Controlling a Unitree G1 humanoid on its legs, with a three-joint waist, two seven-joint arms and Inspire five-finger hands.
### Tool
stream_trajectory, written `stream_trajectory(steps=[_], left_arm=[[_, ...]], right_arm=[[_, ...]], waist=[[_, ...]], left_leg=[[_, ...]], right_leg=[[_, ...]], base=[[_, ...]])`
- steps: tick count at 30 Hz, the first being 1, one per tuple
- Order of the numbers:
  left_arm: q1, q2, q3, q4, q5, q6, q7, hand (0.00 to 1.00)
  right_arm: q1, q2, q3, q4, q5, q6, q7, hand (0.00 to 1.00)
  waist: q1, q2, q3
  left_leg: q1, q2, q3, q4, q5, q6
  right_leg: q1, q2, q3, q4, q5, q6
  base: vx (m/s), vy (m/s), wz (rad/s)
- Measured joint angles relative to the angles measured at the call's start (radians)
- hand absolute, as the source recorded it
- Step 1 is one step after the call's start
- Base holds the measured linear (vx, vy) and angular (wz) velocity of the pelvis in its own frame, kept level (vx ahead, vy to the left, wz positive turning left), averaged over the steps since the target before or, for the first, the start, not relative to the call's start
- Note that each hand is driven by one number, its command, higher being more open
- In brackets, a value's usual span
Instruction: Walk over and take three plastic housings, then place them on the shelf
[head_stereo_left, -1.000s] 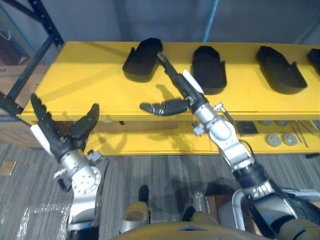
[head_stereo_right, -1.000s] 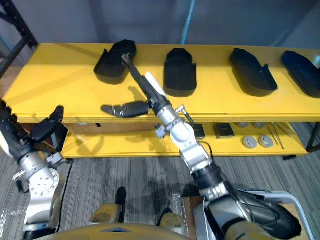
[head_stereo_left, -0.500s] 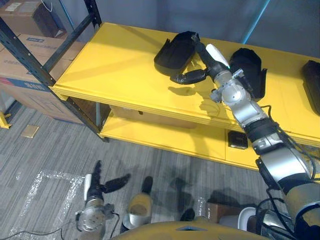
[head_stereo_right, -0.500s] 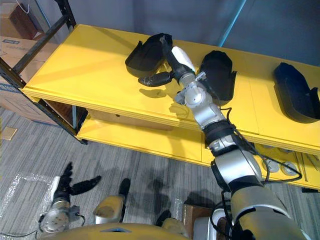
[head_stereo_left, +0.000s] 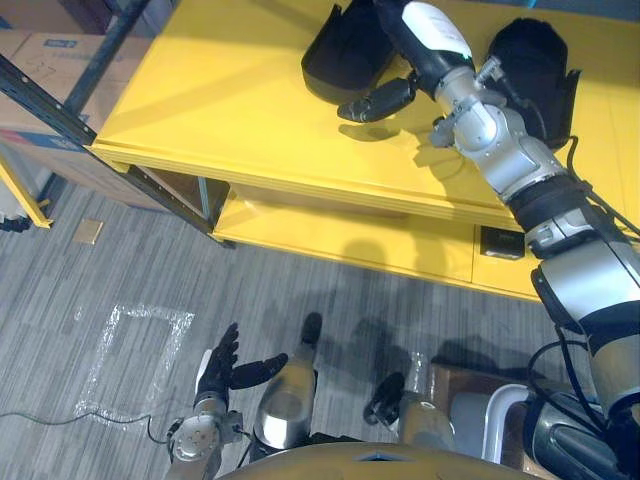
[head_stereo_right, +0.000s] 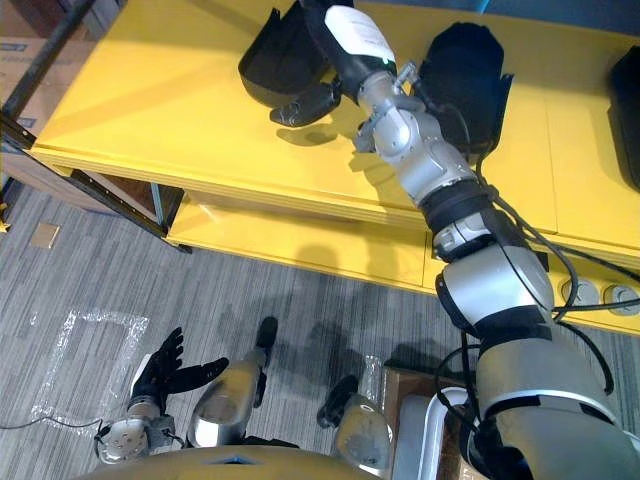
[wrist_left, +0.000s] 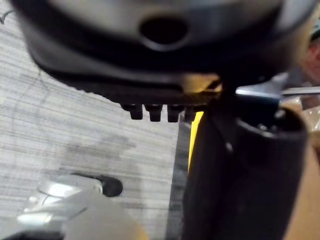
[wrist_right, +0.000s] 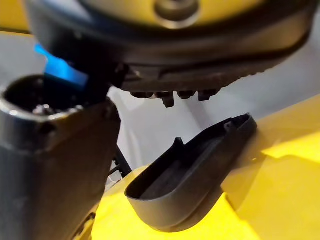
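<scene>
- The nearest housing (head_stereo_left: 340, 55) lies on the top board of the yellow shelf (head_stereo_left: 220, 110), open side up, towards the board's back edge.
- The right hand (head_stereo_left: 412, 50) reaches over the shelf to this housing's right rim. Its fingers are stretched out and its thumb (head_stereo_left: 375, 100) is spread towards the shelf's front, so it grasps nothing.
- Whether the fingers touch the rim cannot be told. In the right wrist view the housing sits just past the fingertips.
- A second housing (head_stereo_left: 530, 60) lies on the same board, to the right of the right arm.
- A third housing (head_stereo_right: 630, 110) lies on the board further right.
- On the shelf's lower board lie a small dark square (head_stereo_left: 500, 240) and two round discs (head_stereo_right: 575, 292).
- The left hand (head_stereo_left: 218, 375) hangs low over the grey floor (head_stereo_left: 120, 260), well in front of the shelf, with its fingers relaxed and spread.
</scene>
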Motion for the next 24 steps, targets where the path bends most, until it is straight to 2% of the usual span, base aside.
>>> stream_trajectory(steps=[9, 15, 24], left_arm=[[-0.029, 0.007, -0.023, 0.007, -0.039, 0.011, -0.023, 1.00], [-0.032, 0.016, -0.034, 0.007, -0.074, 0.030, -0.032, 1.00], [-0.059, 0.016, -0.035, 0.014, -0.074, 0.039, -0.042, 1.00]], right_arm=[[-0.070, -0.007, 0.045, -0.028, 0.001, -0.020, 0.033, 1.00], [-0.070, -0.007, 0.093, -0.053, 0.009, -0.014, 0.098, 1.00], [-0.096, -0.007, 0.131, -0.052, 0.047, 0.070, 0.263, 1.00]], waist=[[0.001, 0.008, 0.051], [0.009, 0.007, 0.053], [0.021, 0.007, 0.063]], left_leg=[[-0.030, 0.001, -0.014, 0.025, -0.004, -0.010], [-0.036, 0.003, -0.017, 0.035, -0.010, -0.016], [-0.050, 0.004, -0.019, 0.051, -0.016, -0.016]], right_leg=[[-0.030, -0.001, -0.002, 0.042, -0.023, -0.012], [-0.030, 0.002, -0.004, 0.042, -0.026, -0.013], [-0.033, 0.008, -0.005, 0.042, -0.025, -0.013]], base=[[-0.03, -0.048, 0.03], [0.00, -0.004, 0.01], [0.00, -0.002, 0.01]])
